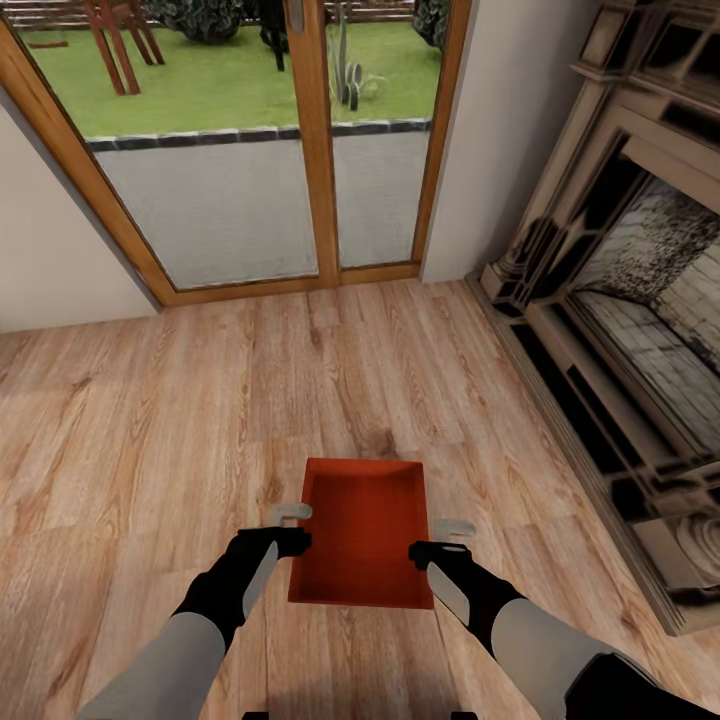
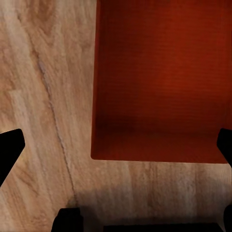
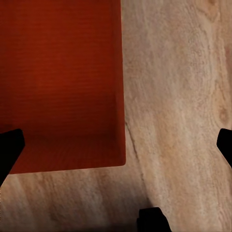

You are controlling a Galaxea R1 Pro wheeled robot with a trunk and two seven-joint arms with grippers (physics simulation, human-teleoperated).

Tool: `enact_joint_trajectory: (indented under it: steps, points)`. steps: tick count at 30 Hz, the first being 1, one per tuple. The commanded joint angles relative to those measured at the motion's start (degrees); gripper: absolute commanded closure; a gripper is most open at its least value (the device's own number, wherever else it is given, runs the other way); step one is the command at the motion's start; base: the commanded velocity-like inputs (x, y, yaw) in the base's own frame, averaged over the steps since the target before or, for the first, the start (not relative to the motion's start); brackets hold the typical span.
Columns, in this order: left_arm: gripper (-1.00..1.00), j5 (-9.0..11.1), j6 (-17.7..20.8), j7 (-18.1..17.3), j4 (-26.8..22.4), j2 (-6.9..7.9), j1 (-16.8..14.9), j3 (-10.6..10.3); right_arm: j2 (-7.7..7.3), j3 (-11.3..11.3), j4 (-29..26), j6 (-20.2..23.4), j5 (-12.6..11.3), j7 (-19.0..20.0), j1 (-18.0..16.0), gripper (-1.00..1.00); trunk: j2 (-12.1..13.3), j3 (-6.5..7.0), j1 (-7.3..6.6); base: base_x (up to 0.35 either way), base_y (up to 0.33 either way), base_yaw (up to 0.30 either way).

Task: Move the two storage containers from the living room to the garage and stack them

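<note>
One red-orange storage container point(image 1: 365, 530) sits open-topped on the light wood-plank floor point(image 1: 180, 400) of the living room, just in front of me. My left gripper point(image 1: 290, 524) hangs over its left wall, open. In the left wrist view the container point(image 2: 159, 82) lies below the left gripper point(image 2: 116, 147), whose dark fingertips point(image 2: 9, 150) stand wide apart. My right gripper point(image 1: 452, 530) hovers open by the right wall. The right wrist view has the container point(image 3: 58, 82) and its edge between the spread fingers of the right gripper point(image 3: 116, 147).
Wood-framed glass garden doors point(image 1: 300, 150) stand ahead, with lawn beyond. A dark fireplace point(image 1: 640, 300) with a raised hearth runs along the right side. A white wall point(image 1: 60, 260) closes the left. Bare plank floor lies to the left and ahead of the container.
</note>
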Motion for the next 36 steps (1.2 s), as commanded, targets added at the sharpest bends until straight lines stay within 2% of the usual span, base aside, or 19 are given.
enact_joint_trajectory:
  steps: [1, 26, 36]
  points:
    - [-1.00, 0.20, 0.29, 0.21, -0.19, 0.01, -0.01, -0.02, -0.05, 0.50, -0.14, 0.33, -0.31, -0.40, -0.04, -1.00, -0.02, -0.03, 0.00, 0.000, 0.000, 0.000]
    - [-1.00, 0.06, 0.17, 0.14, -0.46, -0.12, 0.00, 0.00, -0.32, 0.55, -0.25, 0.34, -0.22, -0.05, -0.05, -1.00, -0.02, -0.03, 0.00, 0.000, 0.000, 0.000]
    - [-1.00, 0.15, 0.24, 0.16, -0.44, -0.13, -0.01, 0.00, -0.41, 0.55, -0.28, 0.35, -0.22, -0.05, -0.05, -1.00, -4.03, -1.83, 2.20, 0.000, 0.000, 0.000]
